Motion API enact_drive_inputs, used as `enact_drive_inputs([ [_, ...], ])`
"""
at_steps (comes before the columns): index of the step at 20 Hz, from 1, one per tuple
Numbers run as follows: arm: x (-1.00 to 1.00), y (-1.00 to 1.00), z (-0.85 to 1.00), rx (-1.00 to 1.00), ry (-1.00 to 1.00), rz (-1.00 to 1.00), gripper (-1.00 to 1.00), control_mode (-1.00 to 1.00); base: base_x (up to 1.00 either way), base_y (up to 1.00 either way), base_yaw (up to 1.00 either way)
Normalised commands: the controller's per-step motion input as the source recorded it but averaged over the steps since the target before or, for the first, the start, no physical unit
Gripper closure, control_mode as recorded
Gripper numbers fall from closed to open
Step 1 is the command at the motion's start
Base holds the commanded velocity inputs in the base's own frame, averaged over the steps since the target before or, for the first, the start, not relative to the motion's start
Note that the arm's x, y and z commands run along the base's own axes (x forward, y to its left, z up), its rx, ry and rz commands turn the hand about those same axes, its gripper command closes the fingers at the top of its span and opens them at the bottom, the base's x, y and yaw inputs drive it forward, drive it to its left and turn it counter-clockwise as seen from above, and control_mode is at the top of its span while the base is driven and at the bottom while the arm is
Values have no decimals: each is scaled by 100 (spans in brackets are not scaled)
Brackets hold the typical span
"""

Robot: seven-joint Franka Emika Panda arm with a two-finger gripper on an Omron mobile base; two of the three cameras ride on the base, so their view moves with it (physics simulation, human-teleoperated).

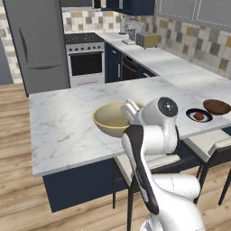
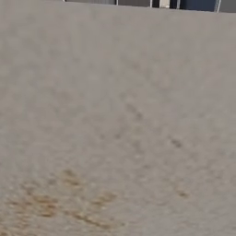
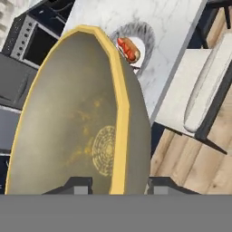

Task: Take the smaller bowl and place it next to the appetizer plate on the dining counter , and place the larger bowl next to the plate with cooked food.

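Gripping the larger bowl (image 3: 77, 118) by its yellowish rim, one dark fingertip (image 3: 78, 186) inside the wall and the other outside, gripper (image 3: 118, 188) clamped on the bowl's edge; seen in the hand view with the rim running edge-on up the frame from the fingertips, hollow facing left, long way of the rim pointing away from the hand toward the plate with cooked food (image 3: 136, 50) (orange-red piece visible just past the rim). In the left base view, larger bowl (image 1: 112, 118) low over the dining counter (image 1: 63, 122) near its front edge, opening facing up, touching or just clear of the marble impossible to tell; hand hidden behind the wrist. Well to the right, appetizer plate (image 1: 199, 115) with the smaller bowl (image 1: 217, 107) just beside it. Arm rising from the lower right, elbow bent, wrist reaching forward and slightly left to the bowl's right side; cushioned stool (image 3: 199, 95) beside the counter edge.
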Motion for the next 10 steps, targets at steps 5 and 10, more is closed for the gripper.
enact_drive_inputs([
  [5,87,57,-42,-3,15,-40,100,-100,0,0,0],
  [10,53,50,-34,1,5,-32,100,-100,0,0,0],
])
